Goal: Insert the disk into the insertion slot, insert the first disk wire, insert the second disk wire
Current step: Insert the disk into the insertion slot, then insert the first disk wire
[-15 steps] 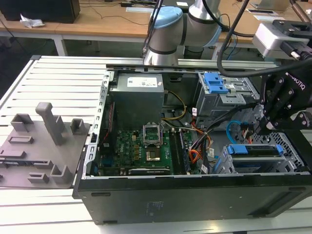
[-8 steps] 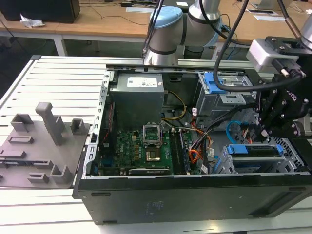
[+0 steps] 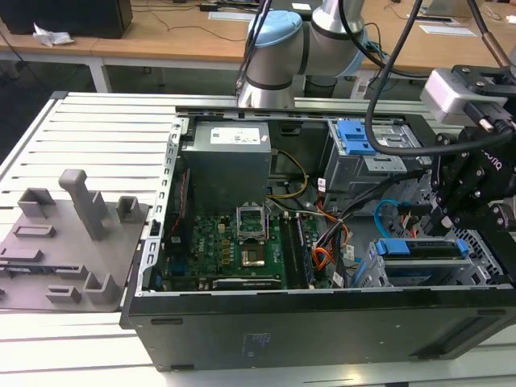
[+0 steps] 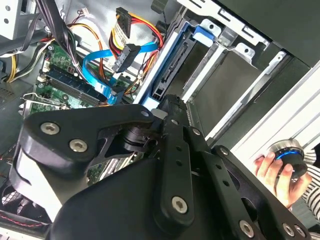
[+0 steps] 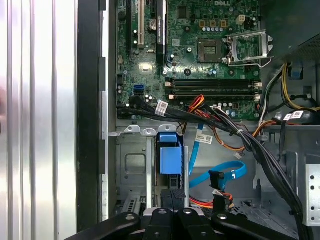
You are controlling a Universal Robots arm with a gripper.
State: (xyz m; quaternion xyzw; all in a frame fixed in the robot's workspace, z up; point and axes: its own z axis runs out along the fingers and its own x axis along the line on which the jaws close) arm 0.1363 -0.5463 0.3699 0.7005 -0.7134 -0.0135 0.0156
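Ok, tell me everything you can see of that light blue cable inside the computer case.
The light-blue cable is thin, flat and glossy, plastic by its look. In the first wrist view it bends in a loose loop beside the disk in its blue carrier, and a small dark connector on it seems plugged into nothing. One stretch bears a white tag. Orange and red wires run close by; whether they touch it I cannot tell.

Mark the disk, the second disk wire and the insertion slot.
the disk (image 3: 419, 247), exterior view, blue carrier edge.
the second disk wire (image 4: 92, 75), second wrist view, light-blue bend.
the insertion slot (image 3: 365, 270), exterior view, perforated side wall.
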